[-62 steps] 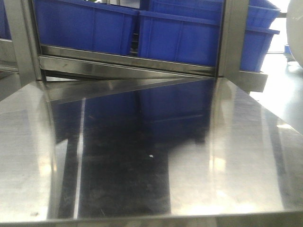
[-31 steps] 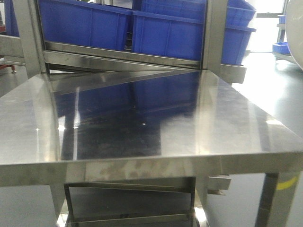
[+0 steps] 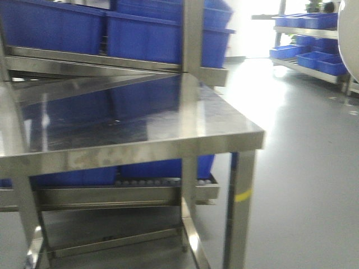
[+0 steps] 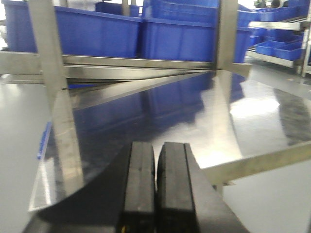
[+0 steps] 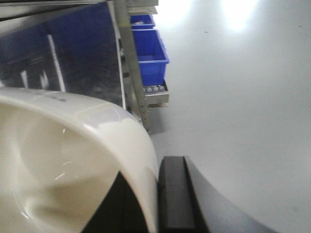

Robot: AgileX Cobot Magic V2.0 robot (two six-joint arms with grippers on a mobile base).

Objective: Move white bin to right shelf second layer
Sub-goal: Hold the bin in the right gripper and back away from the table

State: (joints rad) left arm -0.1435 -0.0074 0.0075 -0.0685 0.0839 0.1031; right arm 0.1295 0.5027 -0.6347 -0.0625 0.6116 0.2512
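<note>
Right gripper (image 5: 148, 194) is clamping the white bin (image 5: 73, 155) by its wall, one black finger (image 5: 172, 194) pressing outside the rim. The tub is hanging over grey floor (image 5: 243, 97) beside the steel table (image 5: 82, 53). Left gripper (image 4: 155, 179) is hovering short of that tabletop, jaws pressed flat together, facing blue crates (image 4: 97, 31).

No text, label, brand, number or sign can be read in any view. The blue crates (image 3: 146, 39), the counter (image 3: 140, 147) and the white bin (image 5: 73, 145) show bare surfaces. The yellow band (image 3: 243, 195) on the counter's leg is plain colour.
</note>
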